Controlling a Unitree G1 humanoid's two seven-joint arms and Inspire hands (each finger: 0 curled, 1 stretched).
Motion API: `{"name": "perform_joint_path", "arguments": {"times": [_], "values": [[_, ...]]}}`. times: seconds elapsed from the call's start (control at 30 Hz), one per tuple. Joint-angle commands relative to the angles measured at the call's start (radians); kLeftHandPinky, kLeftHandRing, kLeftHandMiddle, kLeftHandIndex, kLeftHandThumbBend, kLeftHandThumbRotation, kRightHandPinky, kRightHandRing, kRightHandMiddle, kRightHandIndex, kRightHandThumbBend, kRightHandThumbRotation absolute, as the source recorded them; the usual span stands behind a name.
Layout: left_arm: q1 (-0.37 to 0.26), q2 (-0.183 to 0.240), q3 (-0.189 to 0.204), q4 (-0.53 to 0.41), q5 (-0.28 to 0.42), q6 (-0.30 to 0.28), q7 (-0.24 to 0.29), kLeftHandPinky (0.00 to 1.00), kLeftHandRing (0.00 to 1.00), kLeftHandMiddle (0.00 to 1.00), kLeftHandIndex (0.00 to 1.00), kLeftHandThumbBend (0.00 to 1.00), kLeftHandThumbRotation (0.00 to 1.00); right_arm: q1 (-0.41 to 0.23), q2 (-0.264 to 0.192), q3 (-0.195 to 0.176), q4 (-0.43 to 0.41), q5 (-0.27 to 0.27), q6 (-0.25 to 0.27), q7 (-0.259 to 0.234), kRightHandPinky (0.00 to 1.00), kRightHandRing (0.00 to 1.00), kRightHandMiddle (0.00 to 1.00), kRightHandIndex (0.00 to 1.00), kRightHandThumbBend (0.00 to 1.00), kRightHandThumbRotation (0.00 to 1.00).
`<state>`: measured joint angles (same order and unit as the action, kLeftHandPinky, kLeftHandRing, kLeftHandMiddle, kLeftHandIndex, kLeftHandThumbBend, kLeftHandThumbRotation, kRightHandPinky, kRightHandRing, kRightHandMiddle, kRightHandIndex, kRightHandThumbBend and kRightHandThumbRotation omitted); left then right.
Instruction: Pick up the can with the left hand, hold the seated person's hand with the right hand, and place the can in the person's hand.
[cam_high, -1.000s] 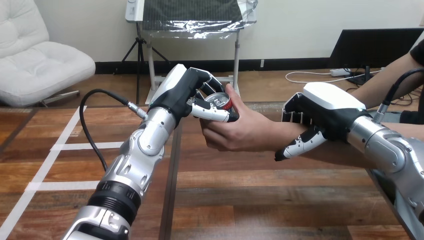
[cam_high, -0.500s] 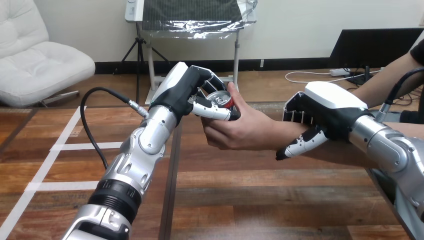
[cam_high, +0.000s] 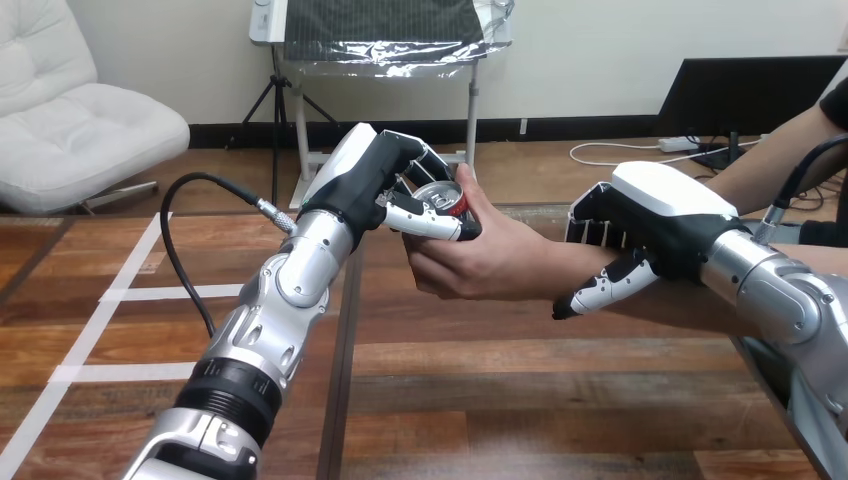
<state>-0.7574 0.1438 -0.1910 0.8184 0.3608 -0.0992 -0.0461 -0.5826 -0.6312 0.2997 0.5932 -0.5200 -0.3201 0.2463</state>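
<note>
Just above the middle of the frame, the can (cam_high: 441, 198) is up off the table (cam_high: 520, 400) with two hands on it. The left robot hand (cam_high: 378, 180), at the end of the silver forearm that rises from the lower left, has its fingers (cam_high: 420, 158) curled over the can's far side. Its thumb lies across the near side, so the can is clasped between them. The person's hand (cam_high: 475, 262) reaches in from the right and cups the can from below, its thumb standing up against the can's right side. Only the silver top with its tab and a sliver of red wall are exposed (whatever is printed on the wall is covered by fingers and cannot be read). At centre right, the right robot hand (cam_high: 650, 215) sits over the person's wrist (cam_high: 560, 262). Its fingers hook down the far side and its thumb lies along the near side, closing round the wrist.
</note>
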Motion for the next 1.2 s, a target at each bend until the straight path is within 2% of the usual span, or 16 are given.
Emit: {"name": "perform_joint_path", "arguments": {"times": [0.0,0.03,0.2,0.3,0.33,0.5,0.63,0.67,0.93,1.17], "values": [[-0.068,-0.015,-0.034,-0.033,0.013,-0.008,-0.020,0.30,0.36,0.42,0.46,0.70,0.00,0.007,0.065,0.009,-0.009,0.037,-0.036,0.012,0.33,0.38,0.43,0.45,0.83,0.32],[-0.068,-0.013,-0.036,-0.034,0.016,-0.002,-0.025,0.34,0.41,0.46,0.48,0.70,0.00,0.006,0.064,0.011,-0.011,0.035,-0.036,0.014,0.32,0.38,0.43,0.45,0.83,0.33],[-0.065,0.001,-0.050,-0.040,0.033,0.009,-0.045,0.41,0.50,0.55,0.56,0.71,0.00,0.005,0.060,0.013,-0.017,0.036,-0.032,0.028,0.32,0.37,0.44,0.47,0.83,0.37],[-0.060,0.010,-0.059,-0.045,0.042,0.008,-0.053,0.46,0.56,0.62,0.62,0.73,0.05,0.006,0.059,0.013,-0.026,0.041,-0.020,0.046,0.32,0.38,0.45,0.48,0.84,0.39],[-0.059,0.014,-0.063,-0.047,0.046,0.007,-0.055,0.49,0.61,0.67,0.66,0.74,0.15,0.006,0.058,0.012,-0.028,0.042,-0.019,0.049,0.32,0.39,0.46,0.50,0.84,0.40],[-0.051,0.033,-0.084,-0.066,0.073,0.027,-0.072,0.56,0.69,0.75,0.74,0.79,0.37,0.007,0.050,0.015,-0.039,0.042,-0.019,0.074,0.37,0.44,0.51,0.54,0.85,0.45],[-0.044,0.040,-0.085,-0.077,0.079,0.033,-0.081,0.63,0.76,0.81,0.80,0.85,0.56,0.012,0.044,0.013,-0.056,0.041,-0.010,0.096,0.46,0.55,0.59,0.60,0.88,0.51],[-0.042,0.041,-0.085,-0.079,0.080,0.034,-0.083,0.66,0.78,0.83,0.83,0.88,0.64,0.013,0.044,0.012,-0.059,0.042,-0.007,0.100,0.50,0.61,0.63,0.64,0.90,0.54],[-0.031,0.054,-0.080,-0.078,0.078,0.019,-0.084,0.75,0.86,0.88,0.89,0.97,0.88,0.021,0.044,0.004,-0.091,0.069,0.041,0.175,0.65,0.80,0.79,0.80,0.98,0.67],[-0.024,0.065,-0.079,-0.080,0.080,0.006,-0.077,0.77,0.89,0.89,0.90,1.00,0.96,0.029,0.048,-0.005,-0.107,0.102,0.067,0.218,0.71,0.87,0.87,0.88,1.00,0.71]]}}
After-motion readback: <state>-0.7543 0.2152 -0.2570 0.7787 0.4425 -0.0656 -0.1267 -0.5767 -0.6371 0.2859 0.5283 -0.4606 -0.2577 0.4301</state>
